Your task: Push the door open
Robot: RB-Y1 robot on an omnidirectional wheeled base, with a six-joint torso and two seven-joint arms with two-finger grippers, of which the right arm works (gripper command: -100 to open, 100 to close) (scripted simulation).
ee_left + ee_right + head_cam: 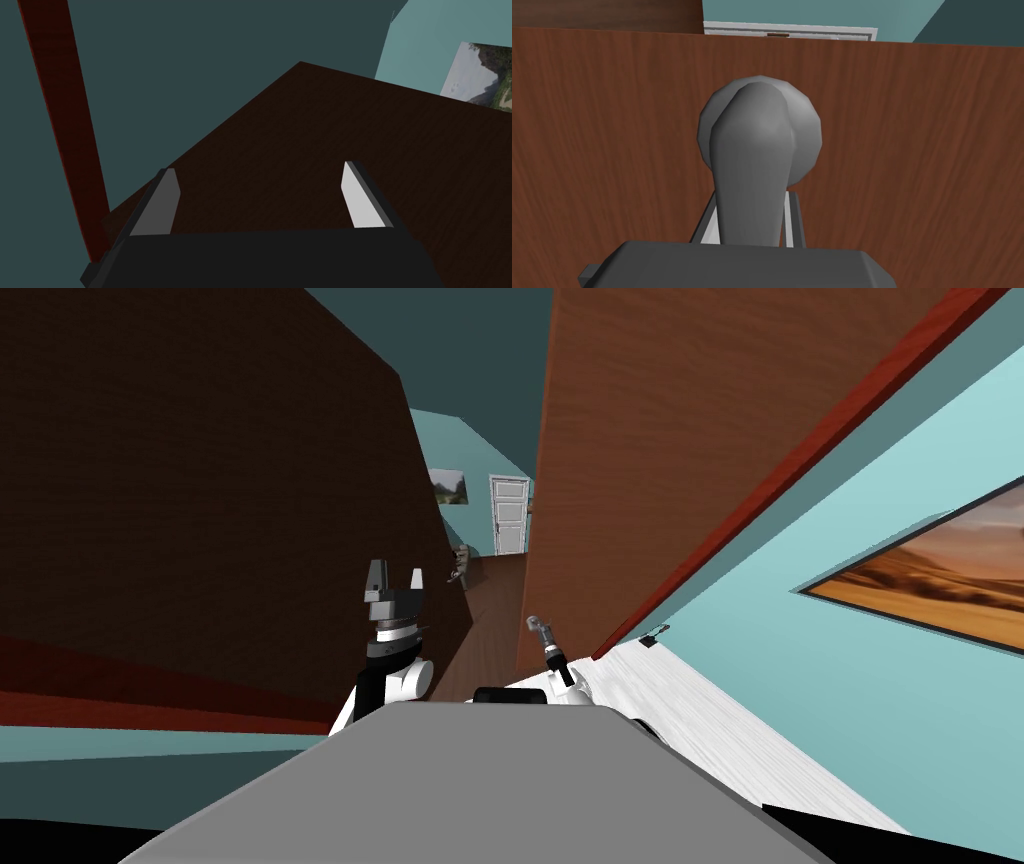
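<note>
The door (640,438) is standing just ahead and a little to the robot's right. It is a tall slab of reddish-brown wood with fine grain running across its width. Its broad face is turned toward the robot, and its narrow edge is on the left, beside the hallway. A round grey plate is sitting on that face with a smooth grey handle (752,150) growing out of it. The handle's long axis is running from the plate straight back to the right arm's dark hand block, and its free end is hiding behind that block. The right jaws are pressing narrow against both sides of the handle, gripping it.

Along the door's far side a dark red frame strip (800,458) is slanting up against a pale teal wall. A framed desert picture (930,578) is hanging on that wall.

On the door's other side a gap is showing a brown-floored hallway. A white panelled door (508,516) is standing at its far end, with a small landscape picture (448,485) on the wall beside it.

Left of the gap a big dark brown panel (200,488) is looming. The left arm (385,683) is standing raised in front of it. The left jaws are gaping wide, holding nothing and pointing up along the panel.
</note>
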